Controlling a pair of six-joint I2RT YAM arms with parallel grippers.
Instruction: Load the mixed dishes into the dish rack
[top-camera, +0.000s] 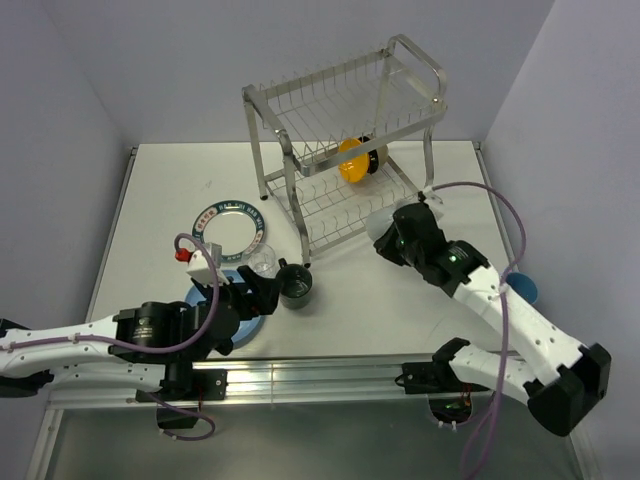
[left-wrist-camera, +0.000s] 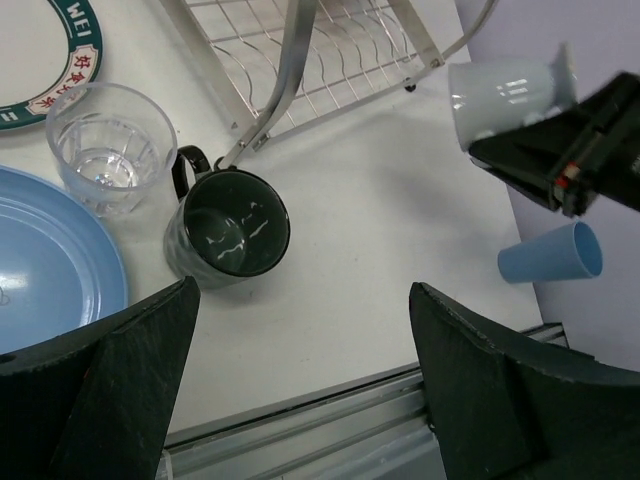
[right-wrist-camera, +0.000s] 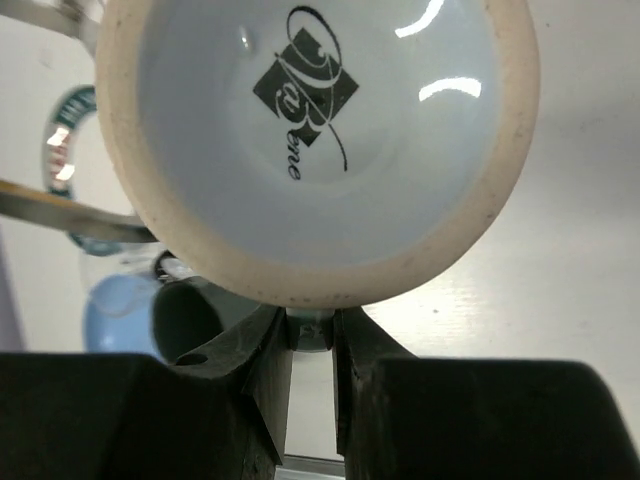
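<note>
tall two-tier silver wire dish rack (top-camera: 340, 100) at far centre of table, round orange bowl (top-camera: 353, 160) in its lower tier. right gripper (top-camera: 392, 232) holds pale grey-blue ceramic mug (top-camera: 381, 224) just beside the rack's near corner. left gripper (top-camera: 262, 292) over light blue round plate (top-camera: 252, 322), near clear glass tumbler (top-camera: 262, 260) and dark glazed mug (top-camera: 297, 287).

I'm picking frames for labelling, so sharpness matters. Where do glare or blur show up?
Right wrist view: the pale grey-blue mug fills the upper frame, its logo sharp, white glints upper right, everything behind it blurred. Left wrist view: crisp, with wavy reflections inside the dark mug. Top view: even light, faint shadow under the dish rack.
</note>
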